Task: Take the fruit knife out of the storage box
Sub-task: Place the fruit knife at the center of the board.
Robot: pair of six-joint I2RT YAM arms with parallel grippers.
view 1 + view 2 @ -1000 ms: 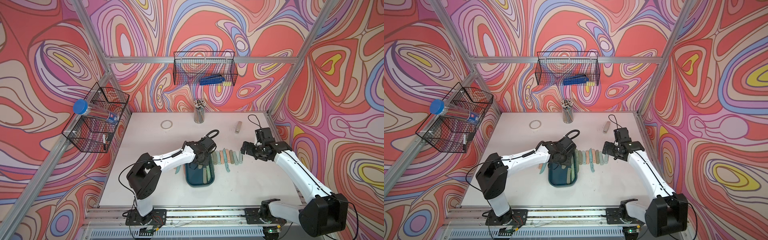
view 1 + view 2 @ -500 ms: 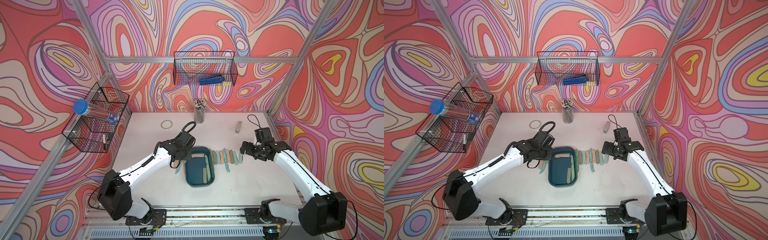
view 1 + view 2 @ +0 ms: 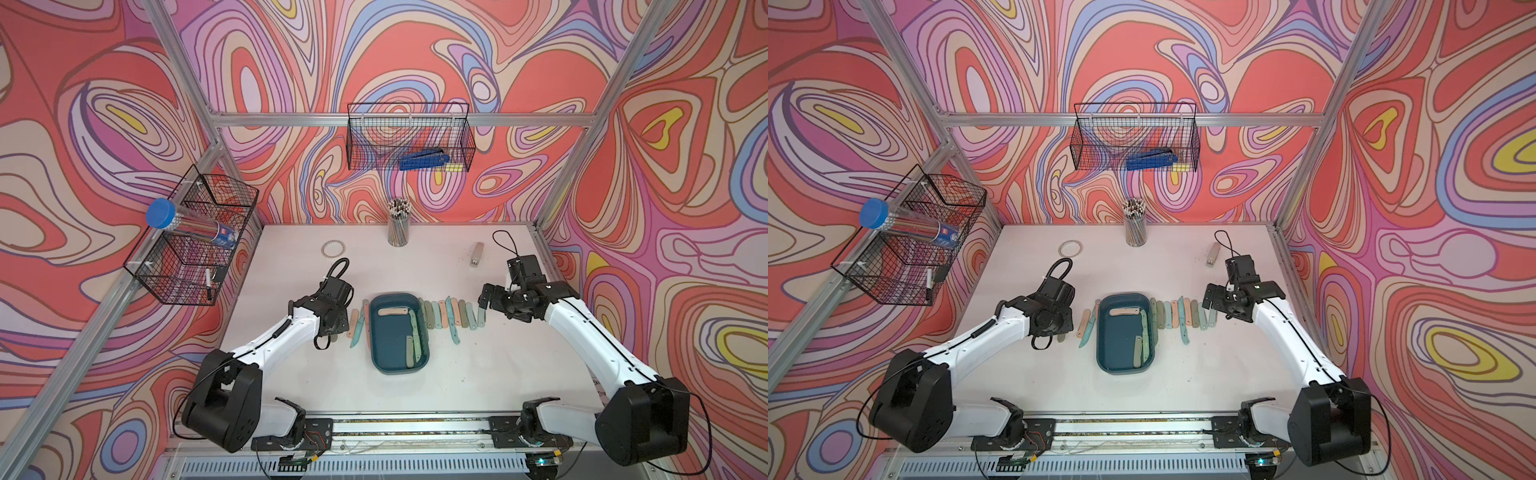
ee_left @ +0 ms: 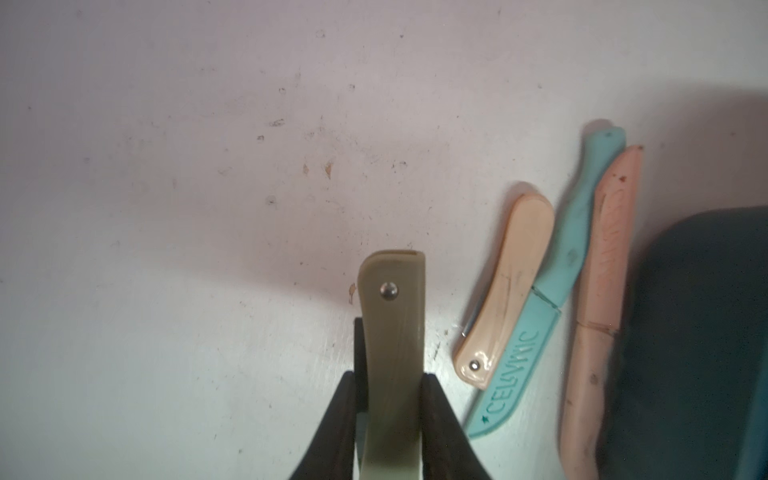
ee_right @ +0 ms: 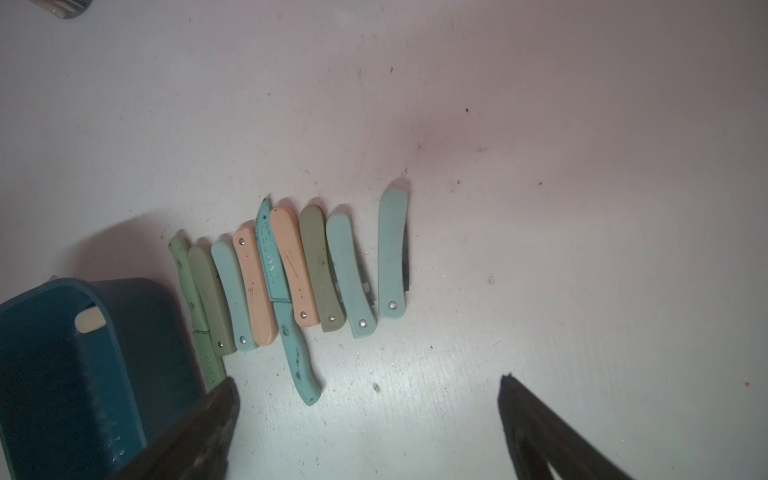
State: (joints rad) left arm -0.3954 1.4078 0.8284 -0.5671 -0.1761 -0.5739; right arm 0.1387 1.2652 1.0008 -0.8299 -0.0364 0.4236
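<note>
My left jaws pinch the olive fruit knife (image 4: 392,316) — I should lay it flat at 9 o'clock of the storage box (image 3: 390,340). Right jaws are spread.

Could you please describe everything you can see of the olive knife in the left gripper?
The olive fruit knife is a folded pocket type: a smooth, plastic-looking handle with a silver rivet near its squared free end, blade hidden. The left gripper is shut on it, black fingers on both sides. It is outside the storage box, over the white table.
</note>
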